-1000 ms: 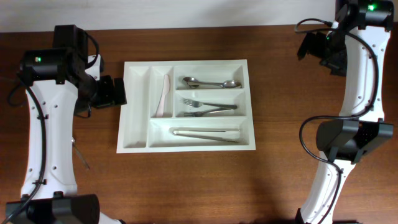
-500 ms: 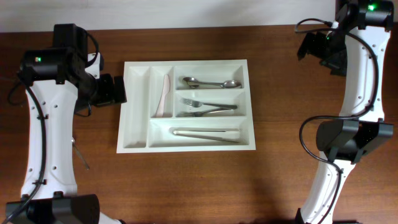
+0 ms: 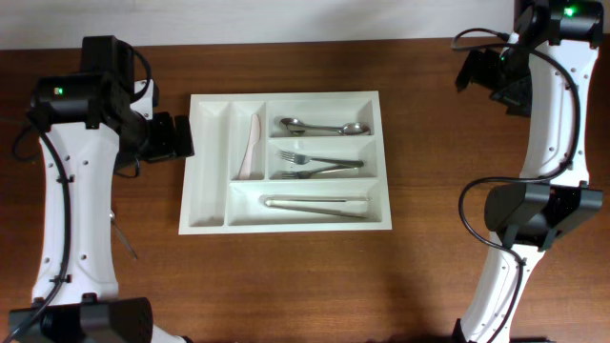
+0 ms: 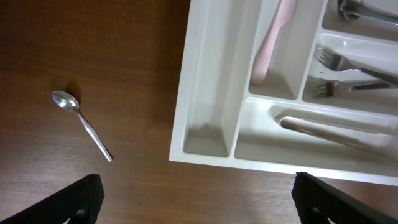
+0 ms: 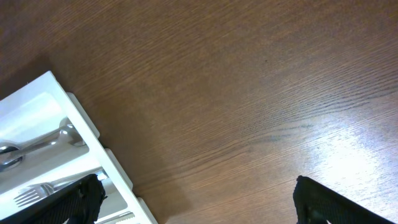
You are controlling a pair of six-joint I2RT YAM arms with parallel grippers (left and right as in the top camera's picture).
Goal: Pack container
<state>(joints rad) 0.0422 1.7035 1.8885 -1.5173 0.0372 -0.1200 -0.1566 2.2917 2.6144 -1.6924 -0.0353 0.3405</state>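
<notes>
White cutlery tray [image 3: 208,162] with spoons [image 3: 324,127], forks [image 3: 319,166], tongs [image 3: 316,205], pale knife [image 3: 254,143], loose teaspoon [image 4: 81,123] on table [image 3: 305,286], left gripper [image 4: 196,202] and right gripper [image 5: 199,202] spread wide, empty

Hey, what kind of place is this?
Likely a robotics lab workbench, not a real kitchen: the left arm and right arm flank a wooden table with a white cutlery tray and a loose spoon.

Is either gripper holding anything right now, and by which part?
Nothing is held. The left gripper is open above the table beside the container; the small spoon lies untouched. The right gripper is open over the table.
</notes>
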